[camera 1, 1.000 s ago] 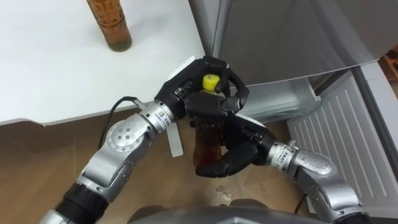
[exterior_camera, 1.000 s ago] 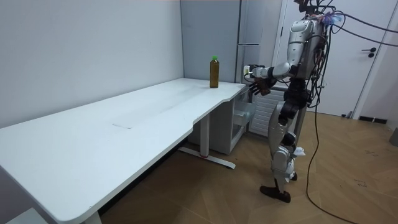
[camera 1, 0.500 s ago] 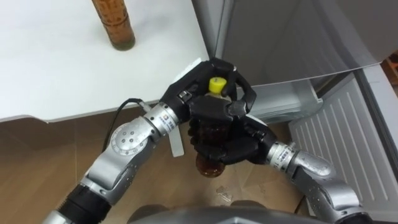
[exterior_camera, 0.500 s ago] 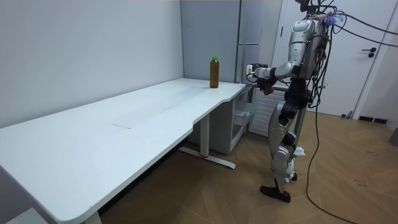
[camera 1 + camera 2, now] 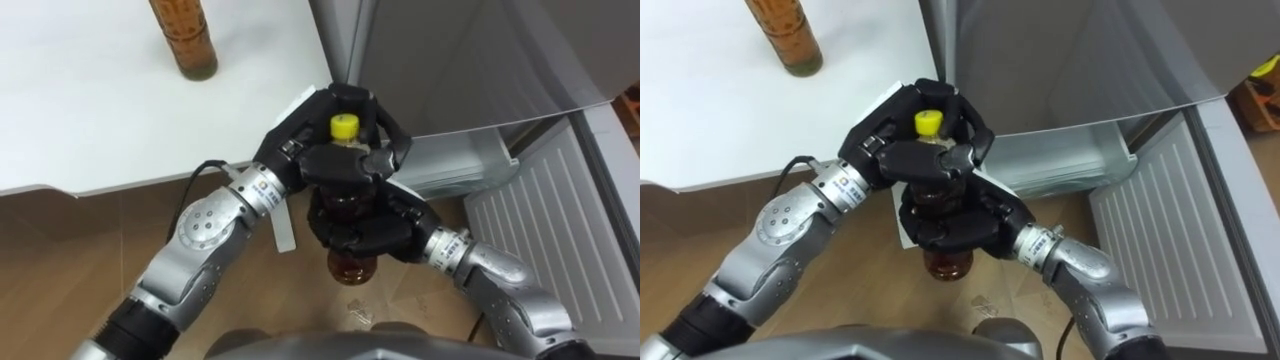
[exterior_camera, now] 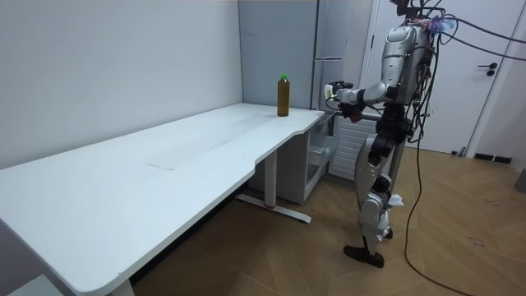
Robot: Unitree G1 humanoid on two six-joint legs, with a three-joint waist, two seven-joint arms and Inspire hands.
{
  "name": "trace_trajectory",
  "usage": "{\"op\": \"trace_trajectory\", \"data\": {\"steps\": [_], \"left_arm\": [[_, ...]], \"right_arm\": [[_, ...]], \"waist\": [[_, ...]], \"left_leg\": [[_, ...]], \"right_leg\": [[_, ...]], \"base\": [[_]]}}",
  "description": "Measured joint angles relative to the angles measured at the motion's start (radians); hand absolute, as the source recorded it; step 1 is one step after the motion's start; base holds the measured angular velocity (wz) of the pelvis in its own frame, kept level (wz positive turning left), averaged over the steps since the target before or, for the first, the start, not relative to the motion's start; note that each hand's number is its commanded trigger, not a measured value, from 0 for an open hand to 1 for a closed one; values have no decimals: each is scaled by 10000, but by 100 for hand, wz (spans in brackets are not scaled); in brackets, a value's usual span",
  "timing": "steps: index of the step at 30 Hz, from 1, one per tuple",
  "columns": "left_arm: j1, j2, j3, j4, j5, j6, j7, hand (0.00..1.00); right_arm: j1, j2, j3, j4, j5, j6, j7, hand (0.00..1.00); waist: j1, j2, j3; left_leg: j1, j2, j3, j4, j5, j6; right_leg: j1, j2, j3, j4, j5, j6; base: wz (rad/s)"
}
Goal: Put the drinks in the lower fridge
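Left eye view: left hand (image 5: 300, 152) and right hand (image 5: 368, 228) grip bottle (image 5: 350, 268)

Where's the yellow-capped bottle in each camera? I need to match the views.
Left eye view: yellow-capped bottle at centre, left hand round its neck, right hand round its body.
Right eye view: left of centre, same clasp.
Room view: within the clasped hands before the robot's chest, too small to tell apart.
Shared landmark: brown bottle on the table.
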Motion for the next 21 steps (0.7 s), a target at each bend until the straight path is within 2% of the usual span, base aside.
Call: {"op": "trace_trajectory", "data": {"steps": [5, 13, 16, 18, 19, 21], "left_arm": [[-79, -72, 44, -36, 0, -5, -10, 0], [-349, -93, 245, -957, 15, -89, 99, 0], [-366, -147, 437, -1463, 182, -89, 175, 0], [-366, -163, 602, -2219, 377, -92, 295, 0], [-366, -184, 620, -2460, 387, -128, 368, 0], [-366, -352, 697, -3116, 519, -580, 595, 0]], "right_arm": [[-3, 2, 35, 3, 24, -2, 6, 100], [-75, 50, 54, 1, 40, -195, 79, 100], [-72, 18, 52, 1, -28, -206, 205, 100], [-49, -57, 59, 1, -25, -219, 269, 100], [-33, -74, 72, 2, -26, -219, 269, 100], [-11, -223, 211, 2, -31, -219, 310, 100]], "waist": [[-2, -12, 2], [14, -44, 6], [29, 30, 36], [101, 93, 52], [132, 102, 52], [216, 154, 39]], "left_leg": [[-55, 1, -30, 35, -4, -3], [-79, 5, -55, 77, -5, -5], [-202, 53, -105, 309, -128, -21], [-279, 87, -115, 389, -179, -26], [-279, 91, -115, 379, -179, -27], [-227, 98, -115, 361, -178, -29]], "right_leg": [[-14, 1, -32, -16, 0, 0], [13, 3, -45, -69, 10, -14], [15, 43, -68, -64, 10, -14], [-23, 73, -66, -63, 15, -22], [-26, 79, -66, -65, 15, -22], [23, 85, -63, -68, 15, -22]], "base": [[1], [0], [0], [0], [0], [0]]}}
